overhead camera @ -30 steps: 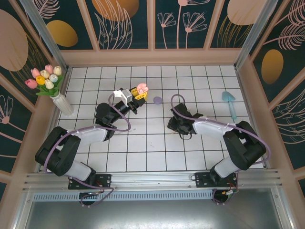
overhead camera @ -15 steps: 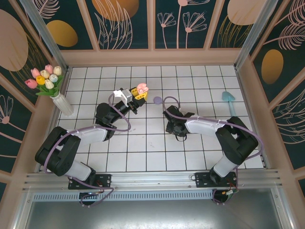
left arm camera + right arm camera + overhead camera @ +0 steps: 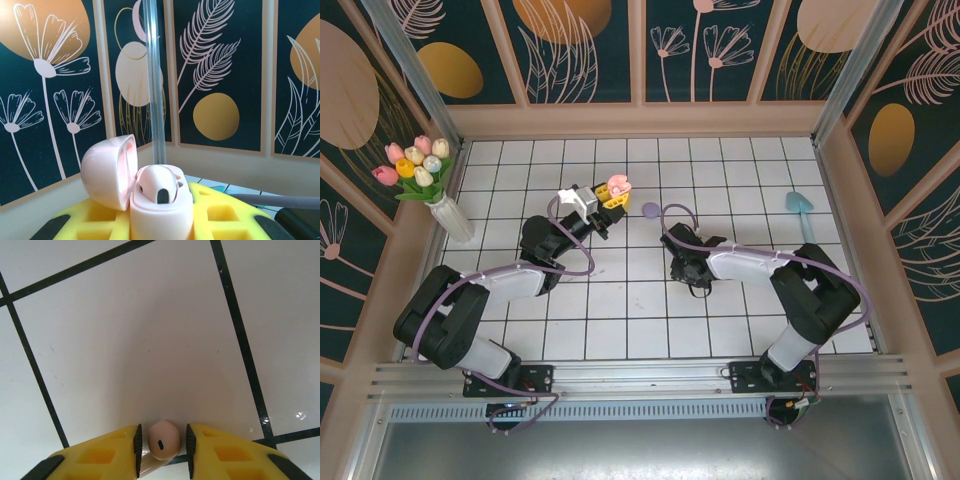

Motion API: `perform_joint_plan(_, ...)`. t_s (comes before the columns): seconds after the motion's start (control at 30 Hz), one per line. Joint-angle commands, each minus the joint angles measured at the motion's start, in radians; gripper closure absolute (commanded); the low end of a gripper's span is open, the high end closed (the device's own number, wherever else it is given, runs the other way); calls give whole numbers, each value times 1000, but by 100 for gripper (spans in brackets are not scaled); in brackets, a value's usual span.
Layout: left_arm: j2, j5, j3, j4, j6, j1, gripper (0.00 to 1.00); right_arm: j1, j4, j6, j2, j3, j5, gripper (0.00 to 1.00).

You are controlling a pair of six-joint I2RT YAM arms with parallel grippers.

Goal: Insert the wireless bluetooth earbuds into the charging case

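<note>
My left gripper (image 3: 611, 199) is shut on the pale pink charging case (image 3: 161, 215) and holds it above the floor tiles. The case's lid (image 3: 107, 170) stands open to the left. One pink earbud (image 3: 161, 185) sits in the case. My right gripper (image 3: 162, 447) points down at the white tile floor, fingers either side of a second pink earbud (image 3: 164, 439). That bud lies on a tile with its stem toward the camera. A thin gap shows between each black pad (image 3: 137, 450) and the bud. In the top view the right wrist (image 3: 688, 262) hides this bud.
A small purple round object (image 3: 651, 210) lies on the tiles between the two arms, just right of the held case. A teal object (image 3: 803, 215) lies at the far right. A vase of tulips (image 3: 435, 190) stands at the left wall.
My right arm has shifted a little to the left and its jaws have narrowed around the pink earbud. The left arm and the case have not moved.
</note>
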Motion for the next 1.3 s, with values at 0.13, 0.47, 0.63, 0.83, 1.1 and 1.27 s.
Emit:
perform_joint_plan(0.13, -3, -4, 0, 52, 10, -4, 100, 15, -11, 2, 23, 2, 2, 76)
perform_joint_plan(0.47, -3, -2, 6, 39, 9, -3, 100, 16, 81, -9, -44, -47, 43, 80)
perform_joint_plan(0.63, -6, -1, 12, 24, 18, -4, 100, 13, 138, -16, -113, -77, 92, 80)
perform_joint_plan(0.83, -6, 2, 22, 7, 19, -4, 100, 10, 199, -40, -189, -97, 145, 80)
perform_joint_plan(1.1, -2, 9, 47, -19, 24, -4, 100, -18, 255, -169, -326, -54, 192, 80)
perform_joint_plan(1.27, 9, 27, 65, -34, 27, -4, 100, -55, 308, -319, -413, 28, 164, 80)
